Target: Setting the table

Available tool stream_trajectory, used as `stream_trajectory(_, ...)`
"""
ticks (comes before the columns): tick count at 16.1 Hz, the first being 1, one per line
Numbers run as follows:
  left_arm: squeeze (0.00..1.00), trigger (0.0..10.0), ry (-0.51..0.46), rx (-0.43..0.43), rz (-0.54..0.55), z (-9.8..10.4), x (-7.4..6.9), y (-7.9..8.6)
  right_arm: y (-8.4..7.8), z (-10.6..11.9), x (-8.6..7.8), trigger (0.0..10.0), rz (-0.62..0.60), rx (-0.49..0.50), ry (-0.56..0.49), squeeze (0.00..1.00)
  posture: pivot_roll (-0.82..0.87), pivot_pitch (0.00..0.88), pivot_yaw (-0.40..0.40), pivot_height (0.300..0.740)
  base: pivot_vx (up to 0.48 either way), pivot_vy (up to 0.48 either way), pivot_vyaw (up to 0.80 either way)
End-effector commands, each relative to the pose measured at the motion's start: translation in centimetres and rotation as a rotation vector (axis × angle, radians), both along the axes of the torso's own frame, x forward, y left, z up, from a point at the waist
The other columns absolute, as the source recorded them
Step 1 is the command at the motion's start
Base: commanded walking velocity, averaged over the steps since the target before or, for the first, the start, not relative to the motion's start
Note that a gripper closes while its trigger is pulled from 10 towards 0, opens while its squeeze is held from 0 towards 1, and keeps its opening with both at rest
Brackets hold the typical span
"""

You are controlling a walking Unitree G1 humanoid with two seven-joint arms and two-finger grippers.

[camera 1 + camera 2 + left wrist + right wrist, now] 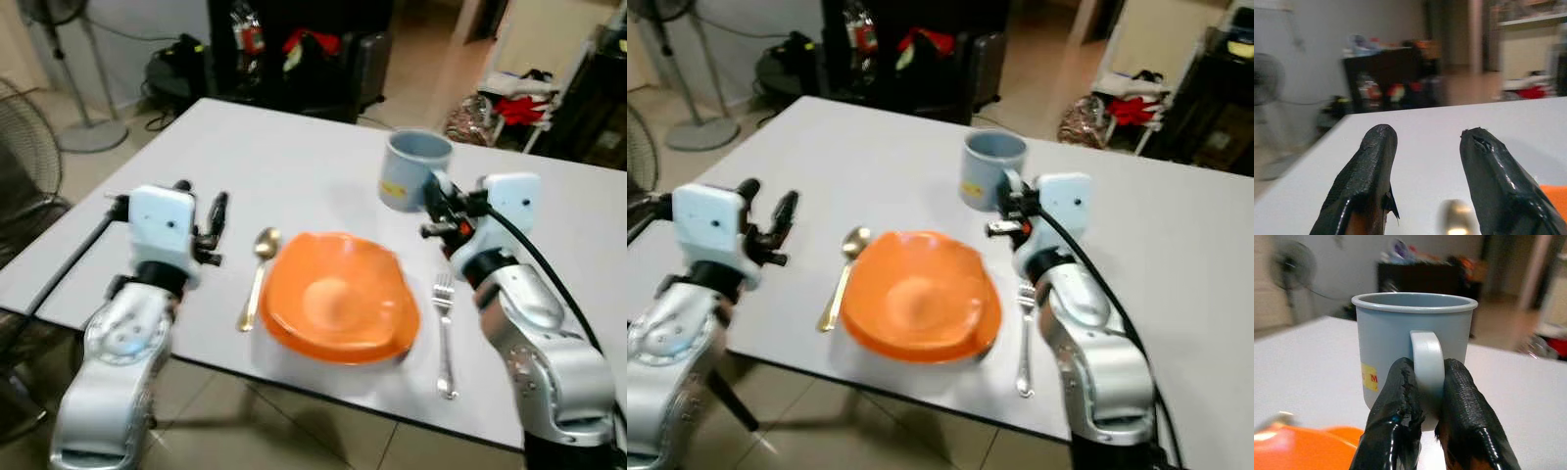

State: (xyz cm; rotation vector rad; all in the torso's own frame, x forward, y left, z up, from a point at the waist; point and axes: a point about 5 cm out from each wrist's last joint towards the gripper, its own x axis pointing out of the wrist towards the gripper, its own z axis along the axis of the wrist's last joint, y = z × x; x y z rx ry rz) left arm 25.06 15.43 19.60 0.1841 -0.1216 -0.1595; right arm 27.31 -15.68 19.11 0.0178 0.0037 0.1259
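On the white table [294,166] sit a gold spoon [257,274], orange plate [338,299] and fork [446,333]. Past them, the right gripper [1422,396] has its jaws pinching the gray mug [413,171] by its handle. Best lower it slowly and level. The left gripper [1425,171] waits, jaws spread. A fan [59,59] stands behind.

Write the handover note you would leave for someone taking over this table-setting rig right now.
Right gripper: shut on the handle of the grey mug, held beyond the plate's far right.
Left gripper: open, holding nothing, hovering left of the gold spoon.
Done: orange plate placed near the table edge, spoon on its left, fork on its right.
Left: set the mug down and release.
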Motion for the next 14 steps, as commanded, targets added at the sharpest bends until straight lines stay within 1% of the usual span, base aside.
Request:
stream_trajectory(1, 0.0, 10.0, 0.004, 0.013, -0.002, 0.0, 0.1, 0.1, -0.1, 0.2, 0.3, 10.0, -0.02, 0.004, 0.003, 0.0, -0.04, 0.019, -0.037, 0.74, 0.285, 0.0, 0.0)
stream_trajectory(4, 0.0, 10.0, 0.009, 0.012, -0.002, 0.0, 0.1, 0.3, 0.2, 0.2, 0.5, 10.0, -0.005, 0.009, 0.009, 0.0, -0.04, 0.02, -0.035, 0.74, 0.285, 0.0, -0.8)
stream_trajectory(9, 0.0, 10.0, 0.013, 0.018, 0.005, 0.0, -0.3, 0.6, 0.6, 0.1, 1.4, 10.0, 0.068, -0.003, 0.023, 0.0, -0.04, 0.033, -0.055, 0.74, 0.279, 0.0, 0.0)
stream_trajectory(10, 0.0, 10.0, 0.012, 0.001, -0.013, 0.1, -0.4, 0.9, 0.5, 0.0, 1.9, 10.0, 0.085, 0.033, 0.016, 0.0, -0.04, 0.035, -0.055, 0.74, 0.0, 0.0, 0.0)
stream_trajectory(11, 0.0, 10.0, 0.015, 0.004, -0.02, 0.2, -0.4, 1.0, 0.5, -0.1, 2.0, 10.0, 0.092, 0.037, 0.013, 0.0, -0.03, 0.036, -0.055, 0.74, 0.0, 0.0, 0.0)
stream_trajectory(12, 0.0, 10.0, 0.015, 0.035, -0.063, 0.6, -0.2, 1.3, 0.4, -0.2, 2.6, 10.0, 0.127, 0.032, 0.007, 0.0, -0.03, 0.034, -0.051, 0.74, 0.0, 0.0, 0.0)
stream_trajectory(13, 0.0, 10.0, 0.017, 0.052, -0.09, 0.8, 0.0, 1.5, 0.3, -0.4, 3.1, 10.0, 0.138, 0.023, 0.009, 0.0, -0.03, 0.034, -0.05, 0.74, 0.0, 0.0, 0.0)
stream_trajectory(14, 0.0, 10.0, 0.021, 0.044, -0.142, 1.2, 0.2, 1.8, 0.1, -0.6, 3.9, 10.0, 0.151, 0.023, 0.021, 0.0, -0.03, 0.034, -0.048, 0.74, 0.0, 0.0, 0.0)
